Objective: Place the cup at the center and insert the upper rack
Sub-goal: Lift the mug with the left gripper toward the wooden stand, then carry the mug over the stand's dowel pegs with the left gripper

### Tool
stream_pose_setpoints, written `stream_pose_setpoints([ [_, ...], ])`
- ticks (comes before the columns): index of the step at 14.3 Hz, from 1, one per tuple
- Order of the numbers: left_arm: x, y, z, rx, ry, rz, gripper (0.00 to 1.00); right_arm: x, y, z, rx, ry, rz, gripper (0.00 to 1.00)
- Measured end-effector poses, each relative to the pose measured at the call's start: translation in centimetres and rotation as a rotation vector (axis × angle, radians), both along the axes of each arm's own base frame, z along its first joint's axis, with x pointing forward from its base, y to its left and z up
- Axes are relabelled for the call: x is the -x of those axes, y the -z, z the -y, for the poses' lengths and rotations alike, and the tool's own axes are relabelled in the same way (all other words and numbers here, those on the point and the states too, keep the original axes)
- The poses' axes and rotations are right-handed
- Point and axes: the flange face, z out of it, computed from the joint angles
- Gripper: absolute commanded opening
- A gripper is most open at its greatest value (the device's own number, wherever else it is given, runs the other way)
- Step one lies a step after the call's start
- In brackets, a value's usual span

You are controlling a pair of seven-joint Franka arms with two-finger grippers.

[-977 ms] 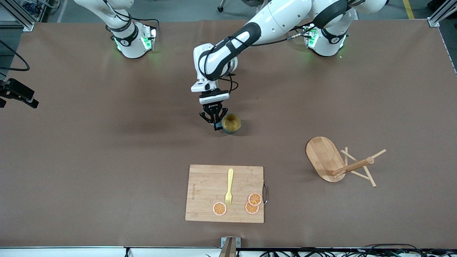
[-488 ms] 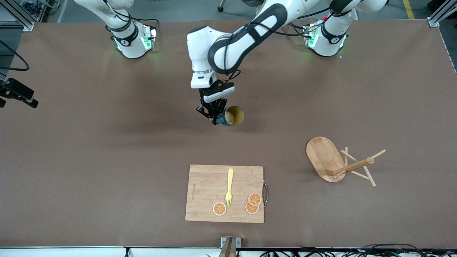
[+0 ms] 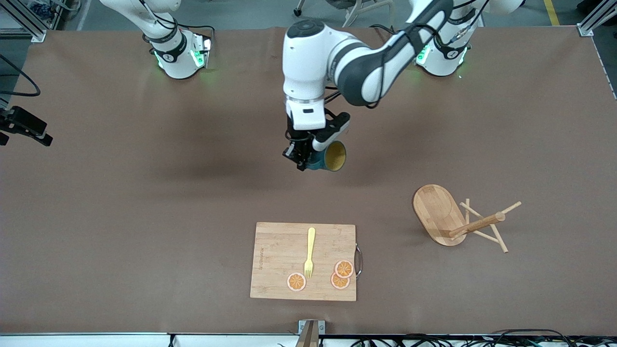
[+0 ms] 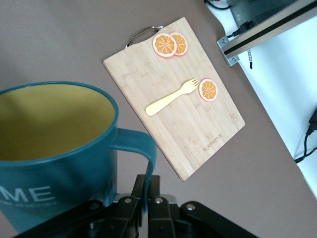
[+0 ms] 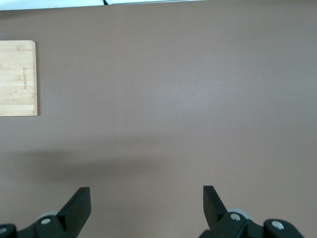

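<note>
The left end effector grips the teal mug by its handle, tilted, above the surface. The right end effector, fingers apart, waits over bare surface.

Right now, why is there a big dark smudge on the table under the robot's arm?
In the front view it's a soft shadow cast on the table by the raised arm; the left gripper holds the cup above it. The right wrist view shows a similar blurry shadow band beyond the right gripper.

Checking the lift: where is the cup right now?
The cup hangs tilted in the shut left gripper, held by its handle above the table's middle, with the cutting board nearer the front camera.
</note>
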Motion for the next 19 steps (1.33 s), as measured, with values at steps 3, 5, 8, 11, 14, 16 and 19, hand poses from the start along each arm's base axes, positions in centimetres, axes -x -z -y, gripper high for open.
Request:
stream_pose_setpoints([
  [3, -3.0, -3.1, -4.2, 0.122, -0.002, -0.103, 0.0, 0.0, 0.1, 0.0, 0.0, 0.0, -0.002, 1.0],
  [5, -5.1, -4.8, -8.1, 0.177, -0.022, -0.132, 0.0, 0.0, 0.1, -0.1, 0.0, -0.001, -0.002, 1.0],
  [8, -7.3, -5.9, -13.5, 0.228, -0.023, -0.172, 0.0, 0.0, 0.1, -0.2, 0.0, -0.003, -0.002, 1.0],
  [11, -9.3, -6.7, -19.1, 0.289, -0.008, -0.214, 0.0, 0.0, 0.1, -0.2, 0.0, -0.003, -0.002, 1.0],
  [14, -11.1, -6.7, -23.5, 0.328, -0.014, -0.234, 0.0, 0.0, 0.1, -0.2, 0.0, -0.004, -0.002, 1.0],
  [16, -11.7, -6.0, -25.1, 0.347, 0.0, -0.254, 0.0, -0.1, 0.1, -0.3, 0.0, -0.005, -0.002, 1.0],
  [19, -12.4, -4.1, -26.9, 0.362, -0.001, -0.29, 0.0, -0.1, 0.1, -0.4, 0.0, -0.008, -0.002, 1.0],
])
